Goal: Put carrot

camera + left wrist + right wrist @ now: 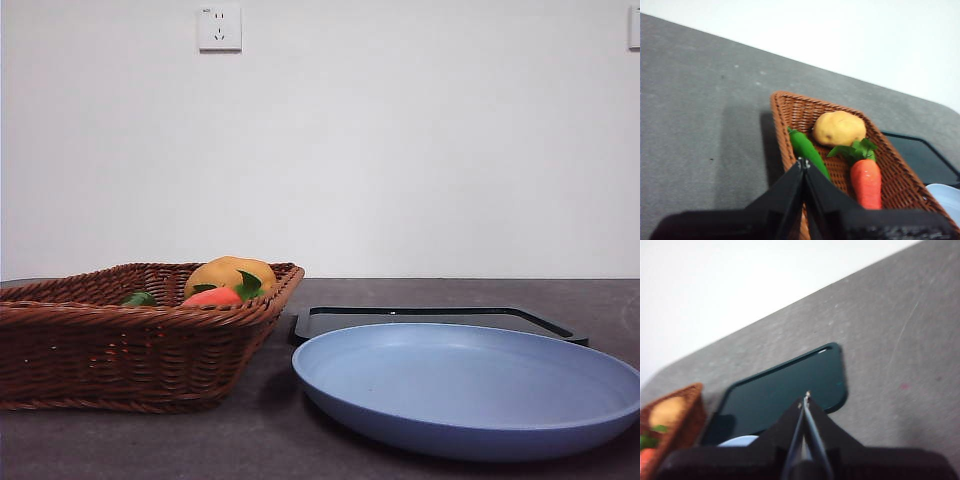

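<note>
Two grippers, left (804,162) and right (806,396), closed, empty | glossy orange-red tapered carrot (866,182) in brown wicker basket (785,112) | risk: neighbouring rounded yellow-brown potato (839,128) blocks grasp.

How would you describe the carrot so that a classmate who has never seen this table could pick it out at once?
Find the brown wicker basket beside the blue plate. Inside lie three vegetables: a potato, a green pepper and the carrot. The carrot is the only orange-red one, long and tapered, with green leaves at its thick end.

Matte black tapered end effector (804,165) jaws
</note>
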